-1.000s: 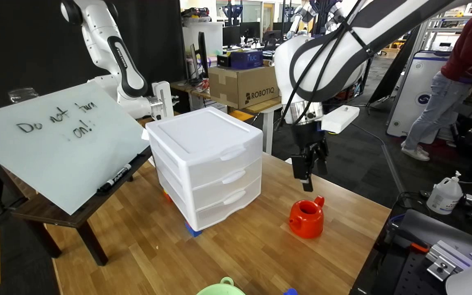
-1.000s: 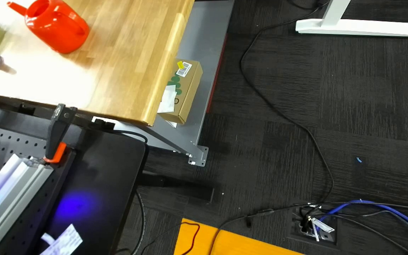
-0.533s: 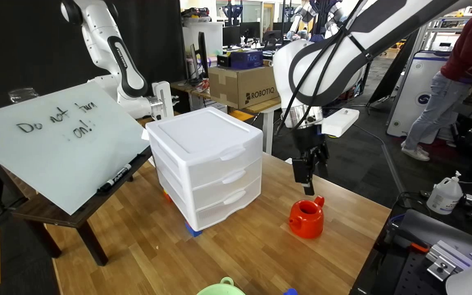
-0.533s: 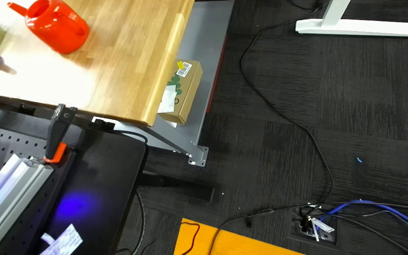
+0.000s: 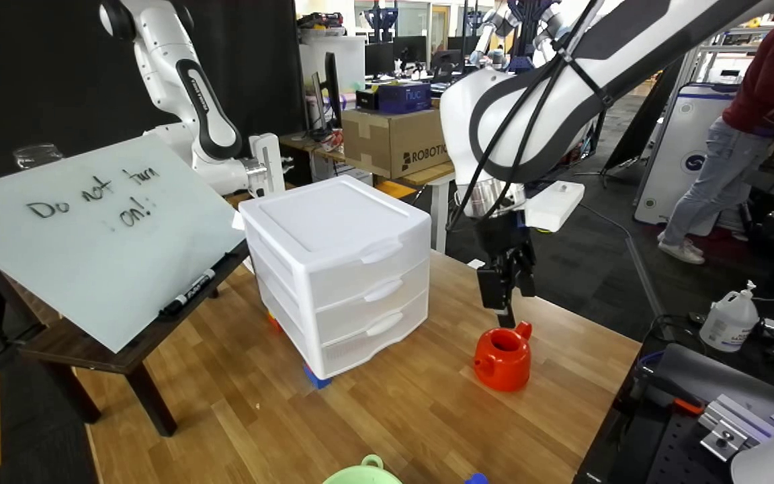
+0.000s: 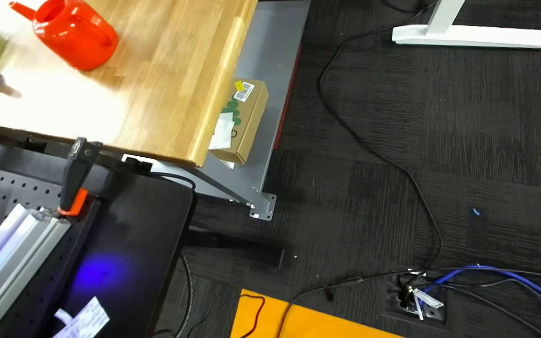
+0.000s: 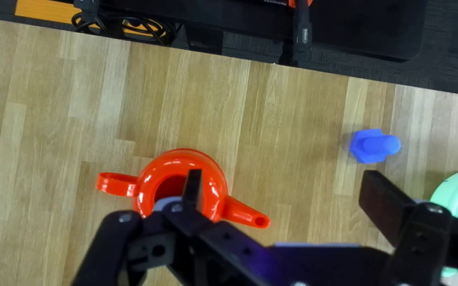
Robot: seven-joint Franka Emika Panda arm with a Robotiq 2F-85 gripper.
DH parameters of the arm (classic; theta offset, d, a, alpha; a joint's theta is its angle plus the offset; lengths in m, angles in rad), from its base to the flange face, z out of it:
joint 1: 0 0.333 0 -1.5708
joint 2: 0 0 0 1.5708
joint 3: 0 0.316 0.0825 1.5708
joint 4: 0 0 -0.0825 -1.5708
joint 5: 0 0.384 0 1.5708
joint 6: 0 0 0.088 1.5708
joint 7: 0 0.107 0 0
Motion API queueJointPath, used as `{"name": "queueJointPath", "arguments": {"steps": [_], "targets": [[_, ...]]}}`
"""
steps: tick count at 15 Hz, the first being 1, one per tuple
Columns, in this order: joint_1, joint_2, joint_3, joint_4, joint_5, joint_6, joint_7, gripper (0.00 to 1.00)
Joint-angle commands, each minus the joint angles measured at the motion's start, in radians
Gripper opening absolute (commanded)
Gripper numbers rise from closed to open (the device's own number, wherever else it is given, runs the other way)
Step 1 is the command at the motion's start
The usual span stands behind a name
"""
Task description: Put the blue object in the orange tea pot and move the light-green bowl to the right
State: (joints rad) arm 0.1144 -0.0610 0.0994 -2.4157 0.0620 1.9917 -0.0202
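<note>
While dipping lower near orange teapot [image 5: 502, 371] | with pincer [image 7: 283, 186] spread wide, empty | probably bound for teapot itself

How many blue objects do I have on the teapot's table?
2: the blue bolt-shaped piece near the light-green bowl, and a blue block at a bottom corner of the white drawer unit, which may hide others.

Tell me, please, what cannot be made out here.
Inside of the orange tea pot: wrist view, partly behind a gripper finger.
Rest of the light-green bowl: cut off by edges, wrist view and both exterior views.
Contents of the white drawers: an exterior view, behind frosted plastic.
Face of the person: an exterior view, beyond the top edge.
</note>
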Motion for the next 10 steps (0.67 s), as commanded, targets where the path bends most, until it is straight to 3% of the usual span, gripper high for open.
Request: {"name": "queueJointPath", "arguments": {"steps": [1, 10], "targets": [[0.031, 0.080, 0.038, 0.045, -0.043, -0.014, -0.003, 1.00], [0.120, 0.345, 0.123, 0.176, -0.075, -0.060, -0.064, 1.00]]}}
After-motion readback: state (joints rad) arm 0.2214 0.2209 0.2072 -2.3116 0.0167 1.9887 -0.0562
